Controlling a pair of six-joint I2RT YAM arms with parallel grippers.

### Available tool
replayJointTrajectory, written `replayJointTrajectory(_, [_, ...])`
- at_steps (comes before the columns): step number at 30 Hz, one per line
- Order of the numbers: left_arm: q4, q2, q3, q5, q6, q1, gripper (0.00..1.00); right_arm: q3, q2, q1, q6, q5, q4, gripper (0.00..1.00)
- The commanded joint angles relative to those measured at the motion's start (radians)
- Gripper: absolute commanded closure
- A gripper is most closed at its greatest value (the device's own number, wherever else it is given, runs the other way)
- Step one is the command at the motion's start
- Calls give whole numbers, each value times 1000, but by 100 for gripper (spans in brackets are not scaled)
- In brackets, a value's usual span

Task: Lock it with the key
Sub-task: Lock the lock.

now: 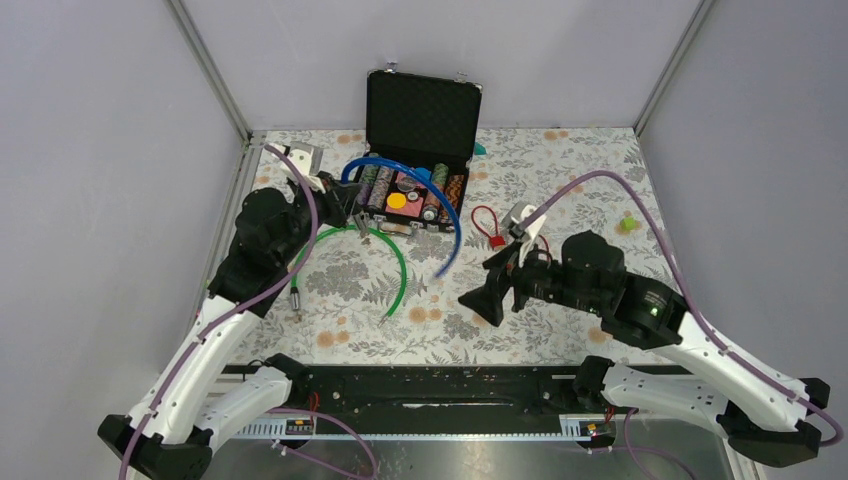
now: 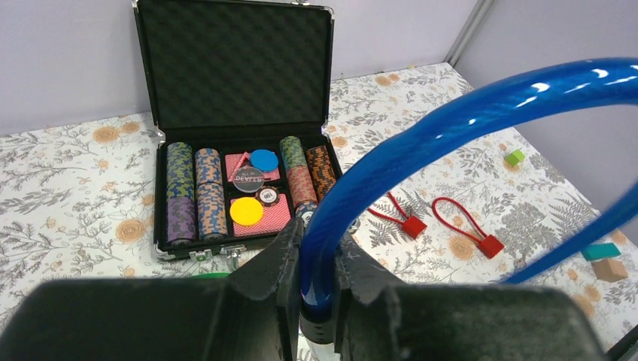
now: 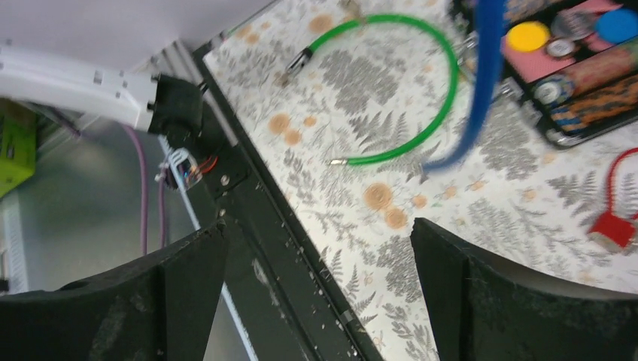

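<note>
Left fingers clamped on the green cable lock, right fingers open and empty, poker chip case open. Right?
No: the left fingers grip the blue cable lock, per the left wrist view; the green cable lock lies loose; right fingers open and empty, poker chip case open.

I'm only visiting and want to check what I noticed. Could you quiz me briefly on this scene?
1. True or false: the right gripper is holding the green cable.
2. What does the left gripper grip? A) blue cable B) red loop C) yellow chip
3. Fill in: the lid of the case is ____.

Key: 1 false, its jaws stand open and empty; 2 A; 3 open.
</note>
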Motion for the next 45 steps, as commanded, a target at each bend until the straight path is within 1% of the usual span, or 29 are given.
replayJointTrajectory(1, [37,-21,81,-49,-81,0,100,-92,-17,-4,18,-149,137,4])
replayJointTrajectory(3, [45,-28,86,-47,-92,0,100,-124,-23,-4,33,-75,161,4])
replayJointTrajectory(6, [58,-46,92,-43,-100,0,100,-191,-52,-4,59,127,213,4])
replayJointTrajectory(8, [64,-59,96,-37,-104,1,100,-242,-91,-4,79,203,266,5])
replayJointTrajectory(12, [64,-74,119,-25,-109,0,100,-298,-149,-4,100,196,353,10])
replayJointTrajectory(17, [61,-89,139,-36,-125,0,100,-285,-121,-4,104,201,342,21])
replayJointTrajectory(20, [59,-100,145,-48,-137,0,100,-280,-96,-4,109,212,342,22])
replayJointTrajectory(22, [61,-108,147,-54,-145,0,100,-281,-86,-4,114,216,351,20])
replayJointTrajectory(25, [56,-113,150,-59,-163,1,100,-288,-78,-4,123,140,376,16])
replayJointTrajectory(29, [42,-111,164,-59,-186,0,100,-317,-82,-4,123,-76,441,13])
replayJointTrajectory(30, [37,-111,169,-59,-192,1,100,-327,-90,-4,130,-107,459,12])
replayJointTrajectory(36, [-11,-99,195,-125,-199,0,100,-357,-130,-4,150,-106,450,11])
replayJointTrajectory(40, [-52,-83,208,-164,-199,0,100,-361,-138,-4,122,-216,462,9])
replayJointTrajectory(42, [-49,-84,203,-168,-202,0,100,-373,-142,-4,108,-277,508,8])
replayJointTrajectory(45, [-43,-84,200,-165,-207,0,100,-388,-133,-4,93,-278,561,7])
